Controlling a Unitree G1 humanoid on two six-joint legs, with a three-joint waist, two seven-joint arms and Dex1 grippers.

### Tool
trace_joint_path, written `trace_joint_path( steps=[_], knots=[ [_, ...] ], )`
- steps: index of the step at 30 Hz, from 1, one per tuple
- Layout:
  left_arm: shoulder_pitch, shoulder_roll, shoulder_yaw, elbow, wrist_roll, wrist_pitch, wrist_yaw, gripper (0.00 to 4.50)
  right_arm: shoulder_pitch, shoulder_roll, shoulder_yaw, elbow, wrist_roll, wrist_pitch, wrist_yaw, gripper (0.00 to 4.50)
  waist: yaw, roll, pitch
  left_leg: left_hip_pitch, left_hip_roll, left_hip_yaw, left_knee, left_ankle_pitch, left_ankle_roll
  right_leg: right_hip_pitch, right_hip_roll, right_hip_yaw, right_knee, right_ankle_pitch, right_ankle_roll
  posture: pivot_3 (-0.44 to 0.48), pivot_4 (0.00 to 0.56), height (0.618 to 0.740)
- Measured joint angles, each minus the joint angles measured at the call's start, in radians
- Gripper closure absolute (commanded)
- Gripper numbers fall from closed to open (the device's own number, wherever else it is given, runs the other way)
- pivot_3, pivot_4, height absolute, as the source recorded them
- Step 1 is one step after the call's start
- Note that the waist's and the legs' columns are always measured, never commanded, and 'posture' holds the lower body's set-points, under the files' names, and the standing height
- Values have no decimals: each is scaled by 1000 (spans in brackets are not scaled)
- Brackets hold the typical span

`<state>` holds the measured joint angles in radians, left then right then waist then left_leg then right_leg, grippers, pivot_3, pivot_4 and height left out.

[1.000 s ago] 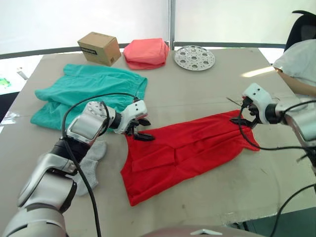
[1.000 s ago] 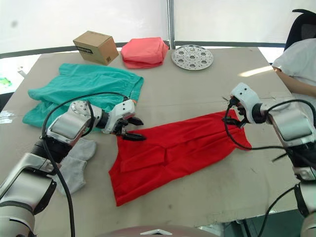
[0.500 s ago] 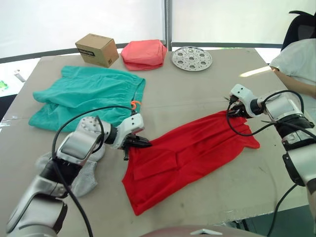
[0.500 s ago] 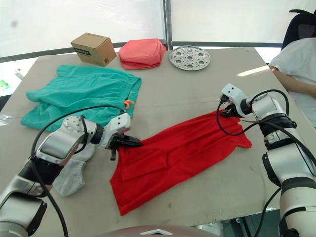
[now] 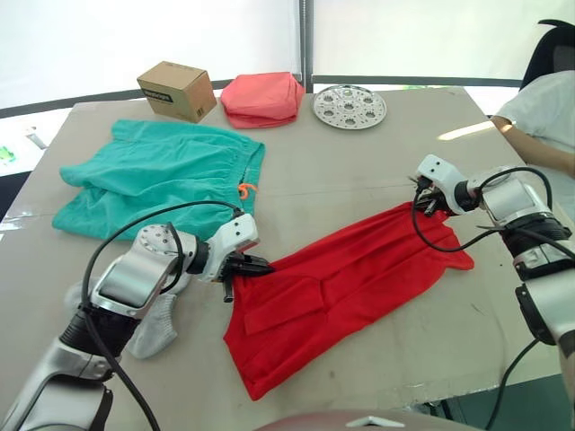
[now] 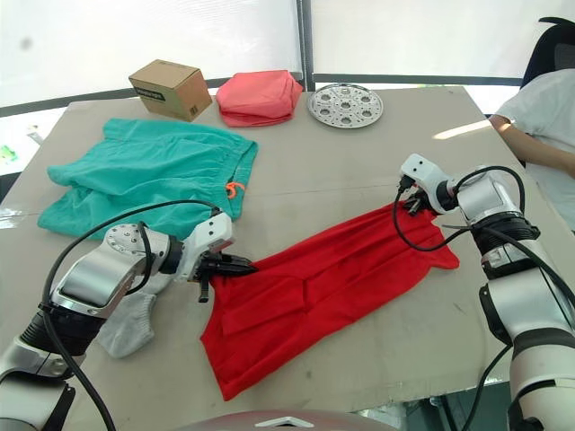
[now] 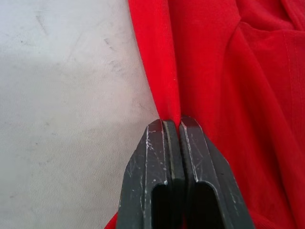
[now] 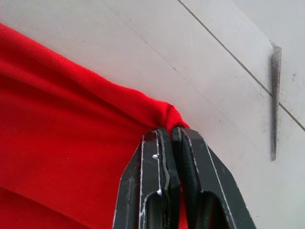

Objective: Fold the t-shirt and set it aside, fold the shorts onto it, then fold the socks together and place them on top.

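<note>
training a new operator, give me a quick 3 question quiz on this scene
1. True or false: both grippers are shut on the t-shirt.
2. Which lies nearest the left gripper? A) box B) socks C) metal disc
3. Fill in: the shorts lie spread flat and are not yet ____.

Key
1. True: the left gripper and the right gripper each pinch an edge of the shirt, one at each end.
2. B: the socks lie on the table beside the left arm.
3. folded
</note>
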<state>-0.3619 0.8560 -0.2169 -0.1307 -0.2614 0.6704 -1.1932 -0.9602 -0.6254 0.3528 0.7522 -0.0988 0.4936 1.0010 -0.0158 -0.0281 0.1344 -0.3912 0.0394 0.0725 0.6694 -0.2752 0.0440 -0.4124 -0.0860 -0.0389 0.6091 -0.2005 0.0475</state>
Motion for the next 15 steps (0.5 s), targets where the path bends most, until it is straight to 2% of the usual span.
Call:
trace_joint_path(
  steps=[5, 8, 12, 14, 15],
  knots=[
    [17, -26, 22, -16, -17, 38, 31, 4500, 1, -4, -1, 0, -17, -13, -3, 4440, 2, 1, 0, 0, 0, 0, 0, 0, 0, 0, 0, 0, 0, 0, 0, 0, 150, 740],
    [74, -58, 66, -56, -41, 71, 84, 4500, -14, 0, 3, 28, -36, -52, -10, 4440, 3, 2, 1, 0, -1, 0, 0, 0, 0, 0, -1, 0, 0, 0, 0, 0, 150, 740],
    [171, -123, 132, -170, -108, 174, 176, 4500, -90, 26, 23, 115, -90, -136, -46, 4440, 3, 4, 2, 0, -1, 0, 0, 0, 0, 0, -1, 0, -1, 0, 0, 0, 150, 740],
    [291, -209, 198, -306, -170, 268, 278, 4500, -172, 84, 43, 220, -137, -216, -98, 4440, -15, 6, 3, 1, -1, 2, 0, 1, -3, 0, -1, 4, -1, 1, 1, 0, 150, 740],
    [316, -231, 196, -338, -188, 291, 297, 4500, -188, 93, 45, 238, -147, -233, -108, 4440, -18, 5, 3, 0, -1, 1, 0, 3, -4, 0, -1, 3, -1, 2, 3, 0, 150, 740]
  ],
)
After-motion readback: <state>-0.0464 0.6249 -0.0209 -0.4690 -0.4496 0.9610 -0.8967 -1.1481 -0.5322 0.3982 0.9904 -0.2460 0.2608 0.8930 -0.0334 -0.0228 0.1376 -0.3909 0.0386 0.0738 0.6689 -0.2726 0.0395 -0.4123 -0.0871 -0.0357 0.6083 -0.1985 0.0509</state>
